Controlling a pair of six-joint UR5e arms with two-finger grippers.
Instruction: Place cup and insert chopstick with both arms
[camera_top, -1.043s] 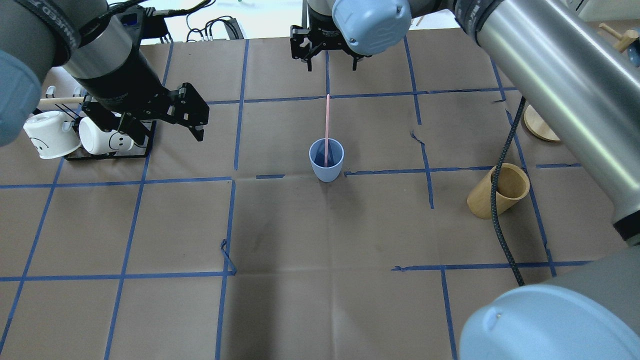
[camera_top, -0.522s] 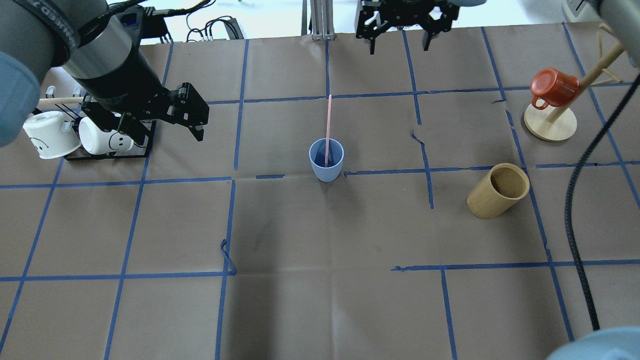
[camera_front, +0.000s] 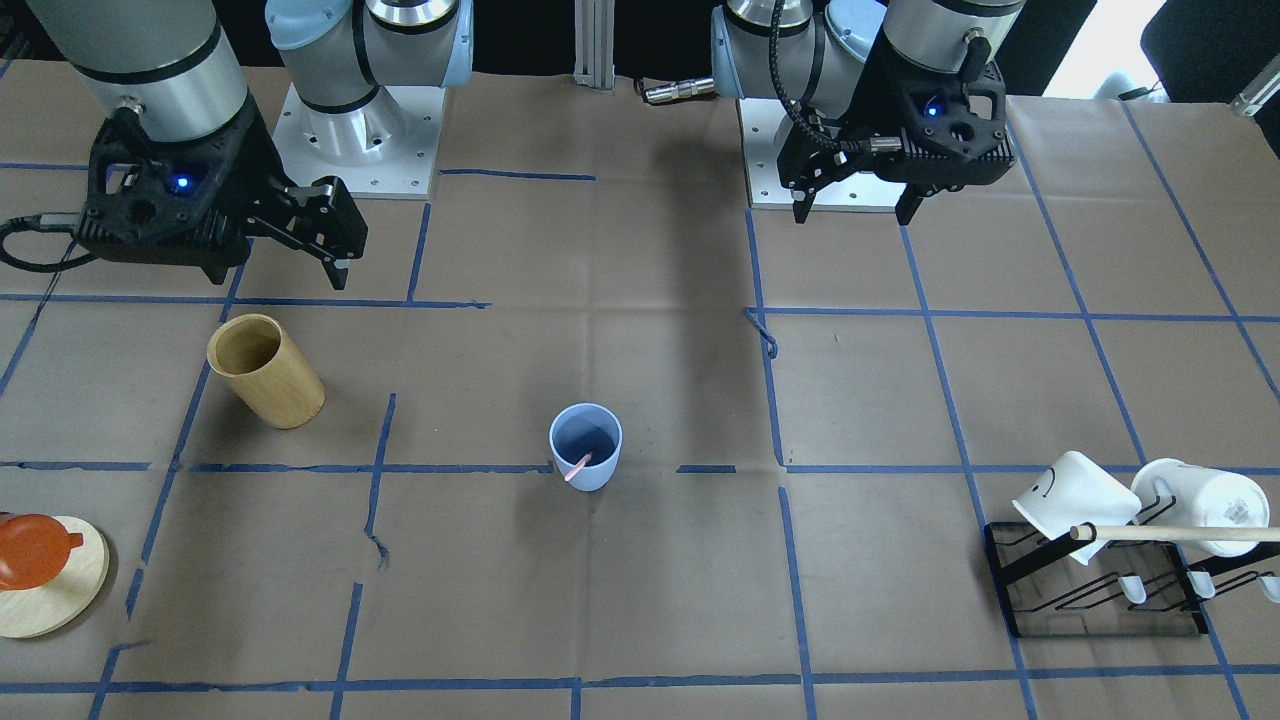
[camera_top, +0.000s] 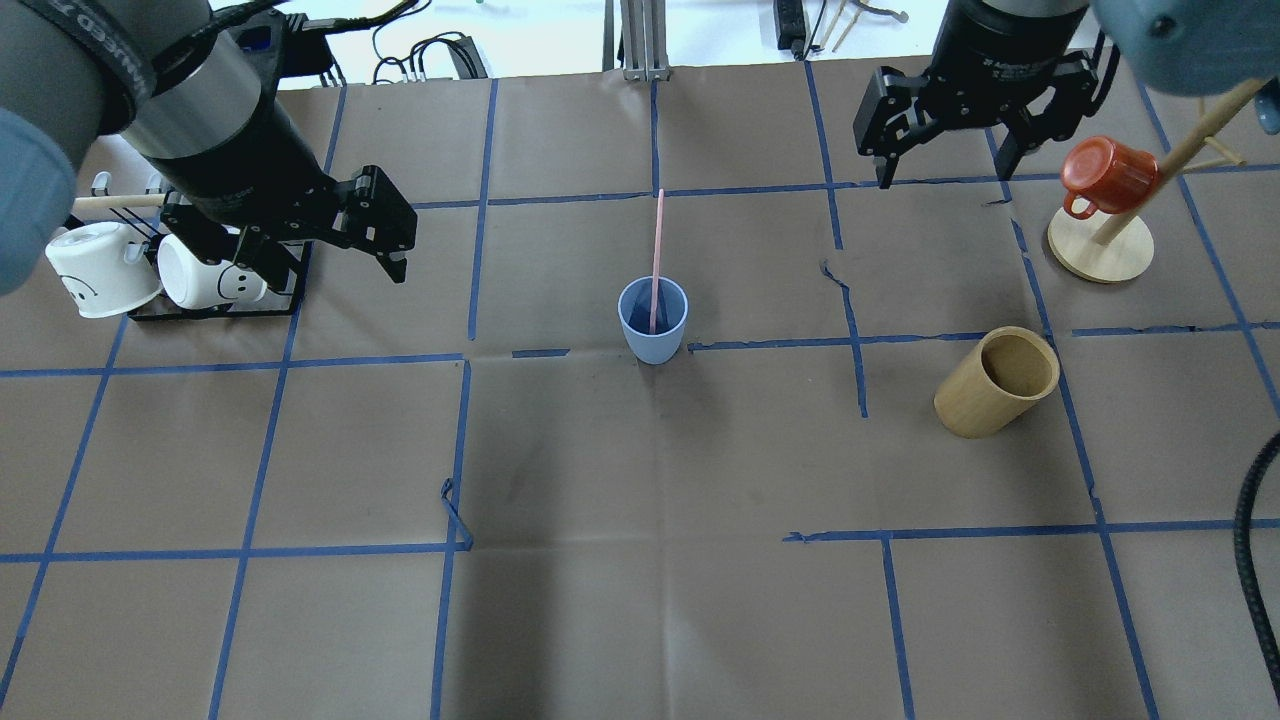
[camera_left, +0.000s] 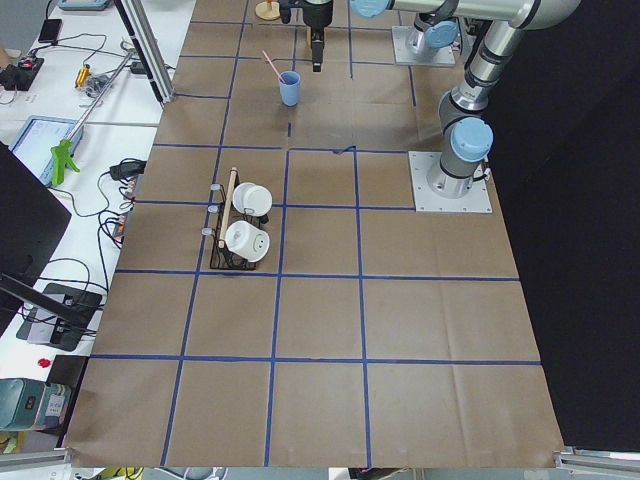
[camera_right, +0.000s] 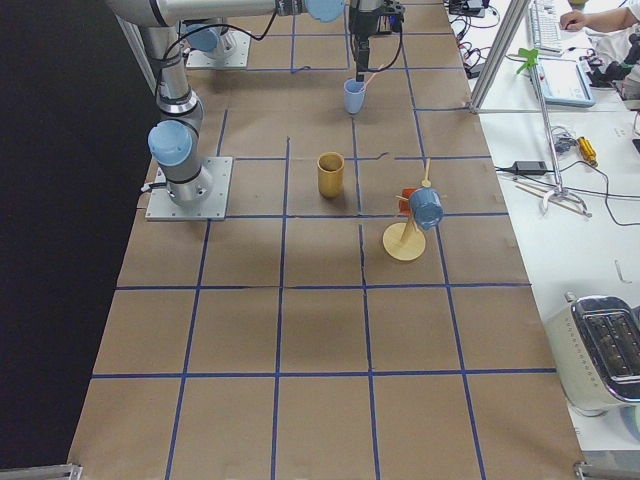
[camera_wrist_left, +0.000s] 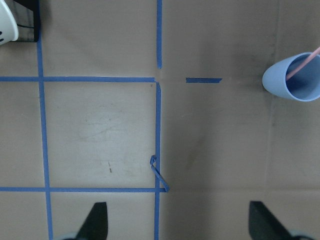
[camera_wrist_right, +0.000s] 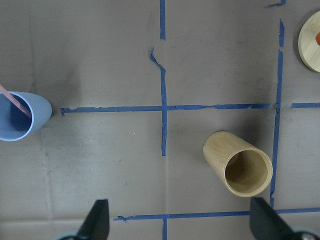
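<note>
At the left of the overhead frame the left gripper (camera_top: 395, 232) hangs just beside the rack (camera_top: 215, 310) of white mugs (camera_top: 100, 268), its jaws apart and holding nothing; the left wrist view shows both fingertips (camera_wrist_left: 97, 222) wide at the bottom edge with bare paper between them. From it the blue cup (camera_top: 652, 338) lies to the right and a little lower in the frame, upright at the centre of the table on a tape line. The pink chopstick (camera_top: 657, 240) stands inside the cup, its lower end on the cup's floor and its long axis leaning toward the top of the frame, away from the robot. Further right, in the upper right, the right gripper (camera_top: 942, 178) is also spread and empty, and the cup lies to its left and lower. Below it the bamboo cup (camera_top: 975, 405) stands well apart from the blue one, and the red mug (camera_top: 1100, 172) hangs on its wooden stand at the far right.

Judging by this, both placing and inserting look done. Each gripper is well clear of the cup, the left one seemingly a little nearer, so any further move mainly has to avoid the chopstick's free upper end
</note>
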